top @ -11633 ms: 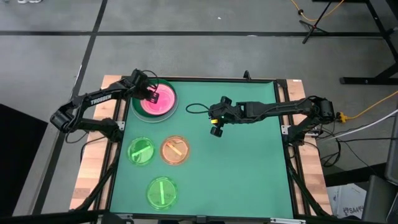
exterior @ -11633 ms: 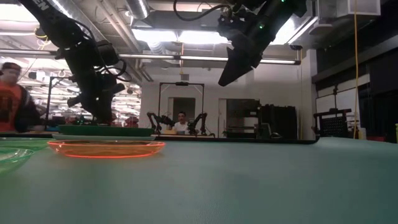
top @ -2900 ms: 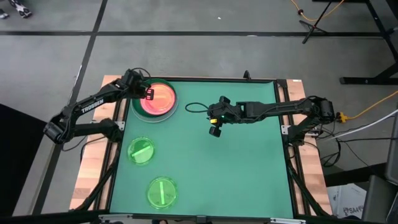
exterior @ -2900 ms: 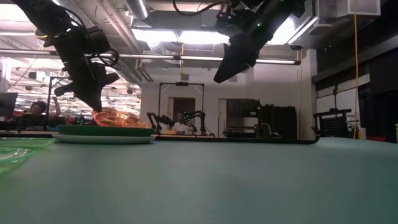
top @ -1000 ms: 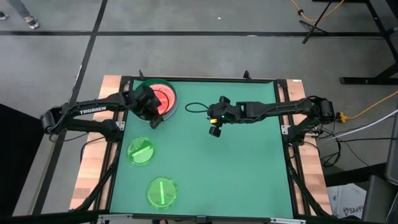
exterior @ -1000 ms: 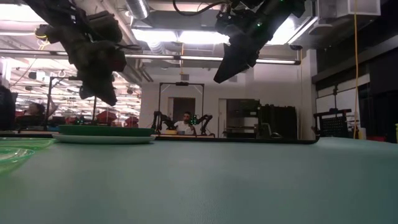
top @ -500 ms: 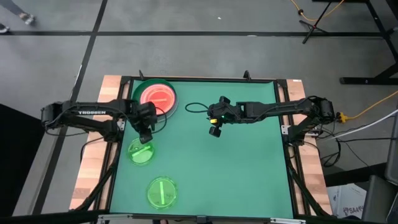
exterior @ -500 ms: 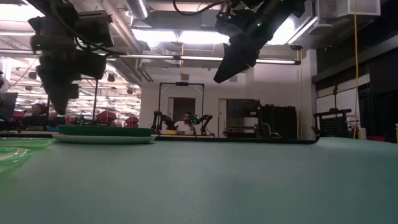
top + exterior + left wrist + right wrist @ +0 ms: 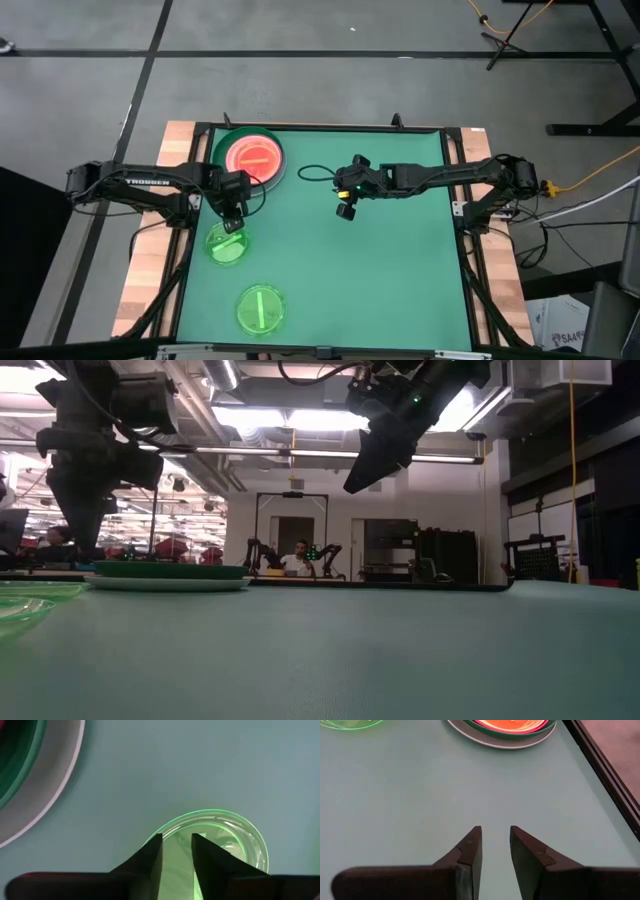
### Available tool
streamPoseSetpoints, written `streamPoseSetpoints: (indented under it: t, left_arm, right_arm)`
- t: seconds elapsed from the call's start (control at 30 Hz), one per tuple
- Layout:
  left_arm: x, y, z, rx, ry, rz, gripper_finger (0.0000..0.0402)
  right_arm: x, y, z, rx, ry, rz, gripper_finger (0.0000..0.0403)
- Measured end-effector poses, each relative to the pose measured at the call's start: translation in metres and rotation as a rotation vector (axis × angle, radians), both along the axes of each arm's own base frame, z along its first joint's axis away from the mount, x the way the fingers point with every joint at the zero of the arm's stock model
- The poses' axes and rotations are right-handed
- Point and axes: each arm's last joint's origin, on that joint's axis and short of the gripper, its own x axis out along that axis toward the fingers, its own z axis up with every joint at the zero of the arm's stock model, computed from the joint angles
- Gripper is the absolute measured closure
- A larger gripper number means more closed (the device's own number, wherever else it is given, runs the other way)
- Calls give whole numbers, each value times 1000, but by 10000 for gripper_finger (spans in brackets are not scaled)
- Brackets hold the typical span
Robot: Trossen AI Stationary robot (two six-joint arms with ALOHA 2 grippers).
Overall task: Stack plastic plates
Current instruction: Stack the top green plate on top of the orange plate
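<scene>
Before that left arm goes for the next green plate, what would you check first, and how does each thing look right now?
1. Left tool above the nearer green plate: ok.
2. Left tool empty, fingers parted: ok.
3. Orange plate resting on top of the stack: ok.
4. Right tool hanging away from the plates: ok.
5. Second green plate apart from the first: ok.
6. Gap wide enough for the rim: cannot tell.

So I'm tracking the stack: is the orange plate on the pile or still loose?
On the pile: the orange plate lies flat atop the stacked plates, nothing holding it.
</scene>
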Motion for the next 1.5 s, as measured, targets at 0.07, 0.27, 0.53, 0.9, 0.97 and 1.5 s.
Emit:
streamPoseSetpoints:
  t: [0.07,0.27,0.53,0.9,0.97,1.5]
  left_arm:
    - [0,0,0,5,1,1,289]
    - [0,0,0,22,1,-20,264]
    - [1,-6,0,58,-1,-118,271]
    - [11,-18,-12,129,75,-238,273]
    - [13,-19,-17,126,104,-254,273]
    - [21,-20,-37,150,250,-247,273]
  right_arm:
    - [0,0,0,0,0,0,315]
    - [0,0,0,0,0,0,315]
    - [0,0,0,0,0,-1,315]
    - [0,0,0,0,0,0,315]
    - [0,0,0,0,0,-1,315]
    - [0,0,0,0,0,0,315]
